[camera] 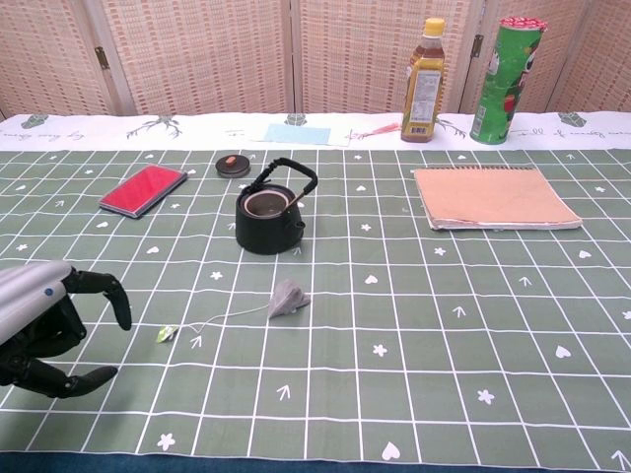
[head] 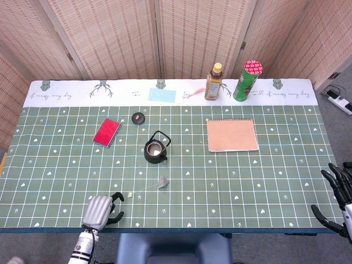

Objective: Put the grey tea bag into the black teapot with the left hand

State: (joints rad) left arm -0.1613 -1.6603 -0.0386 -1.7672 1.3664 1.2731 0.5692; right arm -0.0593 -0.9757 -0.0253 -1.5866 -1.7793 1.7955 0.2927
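Because the teapot (camera: 268, 219) stands lidless, the grey tea bag (camera: 287, 298) just in front of it awaits the left hand (camera: 44, 330), empty and loosely spread, approaching from the bag's left along the bench (camera: 444, 394).

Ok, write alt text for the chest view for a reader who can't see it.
A left robot hand hovers open at the near left of a green checked table, short of a grey tea bag whose string trails toward it. Behind the bag stands an open black teapot, with a red booklet, notebook, bottle and green can farther back.
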